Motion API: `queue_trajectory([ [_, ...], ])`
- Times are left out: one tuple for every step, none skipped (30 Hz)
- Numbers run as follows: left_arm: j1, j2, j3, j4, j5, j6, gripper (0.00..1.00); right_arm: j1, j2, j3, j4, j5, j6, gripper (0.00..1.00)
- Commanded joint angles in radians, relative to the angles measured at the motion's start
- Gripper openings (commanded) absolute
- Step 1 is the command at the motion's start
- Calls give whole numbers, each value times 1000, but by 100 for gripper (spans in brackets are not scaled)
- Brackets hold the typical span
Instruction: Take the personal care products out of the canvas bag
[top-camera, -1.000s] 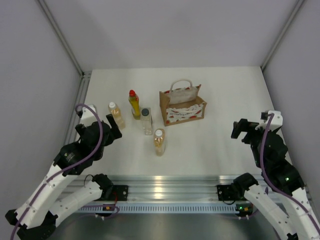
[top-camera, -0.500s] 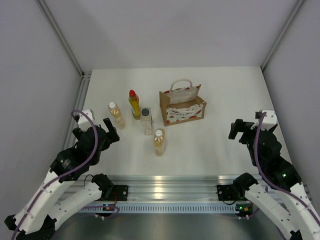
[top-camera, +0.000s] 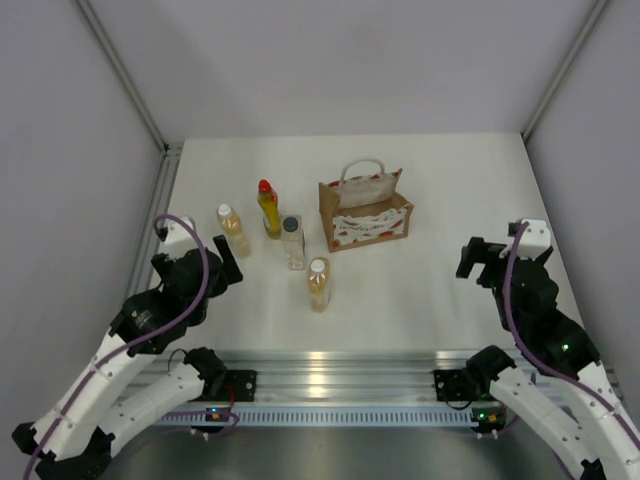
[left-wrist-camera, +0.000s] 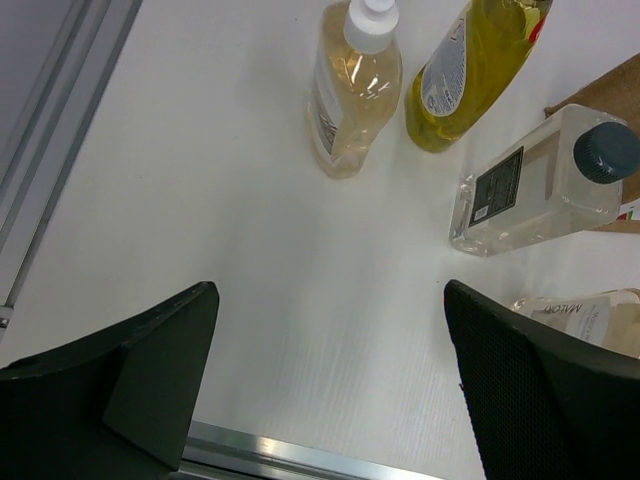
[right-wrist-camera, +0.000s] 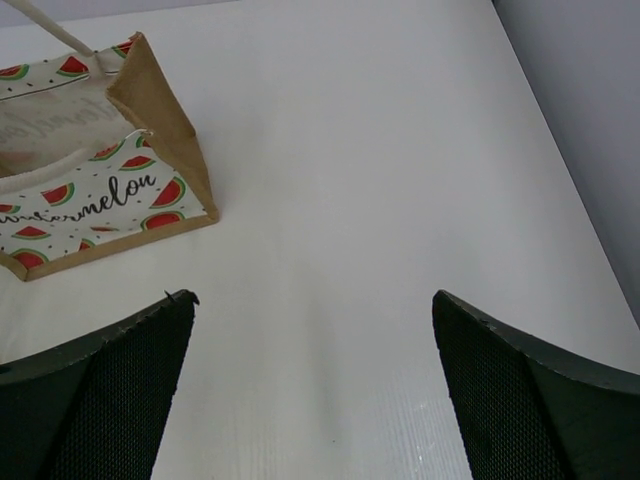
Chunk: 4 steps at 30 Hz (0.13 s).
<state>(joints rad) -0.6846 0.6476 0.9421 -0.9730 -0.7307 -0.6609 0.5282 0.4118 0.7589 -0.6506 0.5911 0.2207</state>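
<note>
Top view: all four bottles (top-camera: 292, 243) stand on the worktop (top-camera: 430, 180), just left of the upright bag (top-camera: 365, 212). Left wrist: the left end effector (left-wrist-camera: 328, 292) is spread and empty, near them; a careless swing could topple one. Right wrist: the right end effector (right-wrist-camera: 312, 298) is spread too, holding nothing.

"watermelon" in script — on the canvas bag (right-wrist-camera: 100, 190) front panel, "MARO…" cut off — amber bottle (left-wrist-camera: 590, 320) label, other labels unreadable

Canvas bag (right-wrist-camera: 165, 140) coarse woven cloth, matt; clear bottle (left-wrist-camera: 540, 185) glossy smooth plastic; table (top-camera: 430, 270) matt, finely ribbed, perhaps laminate.
</note>
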Motion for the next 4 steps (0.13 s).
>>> queue_trajectory([
  [17, -26, -2, 22, -36, -2, 98, 15, -4, -10, -7, 38, 14, 99],
  [20, -34, -2, 23, -36, -2, 98, 15, -4, -10, -9, 38, 14, 99],
  [28, -35, -2, 23, -36, -2, 98, 15, -2, -10, -9, 39, 12, 99],
  [30, -40, -2, 23, -35, -2, 99, 16, -1, -9, -7, 38, 12, 100],
])
